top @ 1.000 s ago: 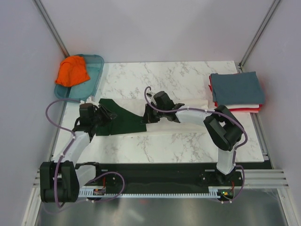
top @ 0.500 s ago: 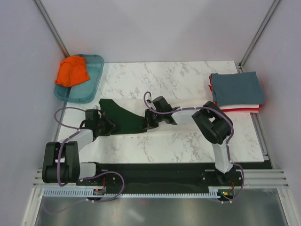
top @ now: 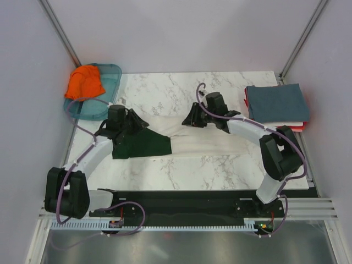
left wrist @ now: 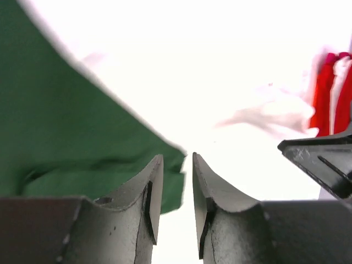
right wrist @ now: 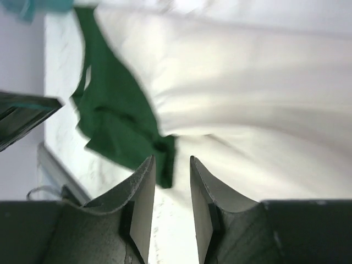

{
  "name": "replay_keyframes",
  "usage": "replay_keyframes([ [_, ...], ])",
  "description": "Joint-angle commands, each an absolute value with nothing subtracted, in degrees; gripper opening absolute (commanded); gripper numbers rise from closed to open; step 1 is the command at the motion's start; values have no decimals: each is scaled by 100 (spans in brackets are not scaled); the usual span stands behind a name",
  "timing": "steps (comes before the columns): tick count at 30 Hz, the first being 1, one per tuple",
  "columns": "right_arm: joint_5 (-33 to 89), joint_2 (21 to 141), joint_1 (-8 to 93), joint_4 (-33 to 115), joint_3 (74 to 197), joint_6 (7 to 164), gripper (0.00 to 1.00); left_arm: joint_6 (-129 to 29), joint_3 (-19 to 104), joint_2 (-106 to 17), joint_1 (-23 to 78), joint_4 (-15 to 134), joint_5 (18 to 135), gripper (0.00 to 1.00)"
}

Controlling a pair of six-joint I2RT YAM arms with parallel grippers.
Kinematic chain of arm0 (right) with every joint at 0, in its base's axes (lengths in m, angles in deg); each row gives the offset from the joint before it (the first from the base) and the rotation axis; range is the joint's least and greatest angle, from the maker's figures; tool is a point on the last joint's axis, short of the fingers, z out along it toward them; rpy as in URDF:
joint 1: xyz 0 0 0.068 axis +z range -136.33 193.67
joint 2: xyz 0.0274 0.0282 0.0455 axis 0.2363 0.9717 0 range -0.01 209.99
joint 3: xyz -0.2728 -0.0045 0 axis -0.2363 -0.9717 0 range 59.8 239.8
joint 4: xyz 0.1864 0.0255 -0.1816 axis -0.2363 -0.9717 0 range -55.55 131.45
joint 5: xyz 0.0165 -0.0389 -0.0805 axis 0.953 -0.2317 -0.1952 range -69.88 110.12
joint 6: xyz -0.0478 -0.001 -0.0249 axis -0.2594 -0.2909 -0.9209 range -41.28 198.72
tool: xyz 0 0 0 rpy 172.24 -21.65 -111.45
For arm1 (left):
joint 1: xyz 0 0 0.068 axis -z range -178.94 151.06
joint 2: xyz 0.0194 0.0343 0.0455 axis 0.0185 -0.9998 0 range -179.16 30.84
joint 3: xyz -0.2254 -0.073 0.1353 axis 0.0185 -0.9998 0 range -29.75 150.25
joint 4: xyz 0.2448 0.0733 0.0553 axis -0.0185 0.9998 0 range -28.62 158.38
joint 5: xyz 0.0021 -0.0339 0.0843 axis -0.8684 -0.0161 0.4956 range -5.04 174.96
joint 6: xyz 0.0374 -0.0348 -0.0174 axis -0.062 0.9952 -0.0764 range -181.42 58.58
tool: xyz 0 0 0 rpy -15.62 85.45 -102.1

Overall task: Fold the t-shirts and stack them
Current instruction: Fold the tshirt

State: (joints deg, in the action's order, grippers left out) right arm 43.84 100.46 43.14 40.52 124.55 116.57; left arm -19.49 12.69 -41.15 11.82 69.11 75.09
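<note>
The cream t-shirt [top: 212, 144] lies in a flat band across the middle of the table. Its dark green sleeve [top: 142, 144] is laid over the left end. My left gripper [top: 141, 124] hovers just behind the sleeve, open and empty. In the left wrist view the gripper [left wrist: 177, 157] has the green sleeve [left wrist: 66, 126] below and to the left. My right gripper [top: 188, 120] hovers behind the shirt's middle, open and empty. The right wrist view has that gripper [right wrist: 171, 158] above the cream cloth [right wrist: 247, 99] and the sleeve [right wrist: 115, 121]. The orange t-shirt [top: 84, 82] lies bunched in the tray.
A teal plastic tray [top: 110, 88] sits at the back left corner. A folded stack [top: 276, 102] stands at the right edge, slate-blue on top, white and red beneath. Its red edge [left wrist: 330, 93] shows in the left wrist view. Grey walls close in both sides.
Both grippers were low on the shirt's green part; they have let go and moved up, back and a little to the right. The green sleeve lies much as it did before.
</note>
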Motion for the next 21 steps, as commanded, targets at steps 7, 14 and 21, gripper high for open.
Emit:
replay_keyframes([
  [7, 1688, 9544, 3477, 2748, 12475, 10878, 36, -1757, 3412, -6582, 1978, 6789, 7511, 34],
  [14, 1186, 9895, 2931, 2607, 12730, 10817, 33, -1669, 4109, -7954, 1978, 6613, 7353, 34],
  [21, 606, 10045, 2729, 2352, 12310, 11001, 22, -1414, 4197, -8368, 1864, 6780, 7546, 34],
])
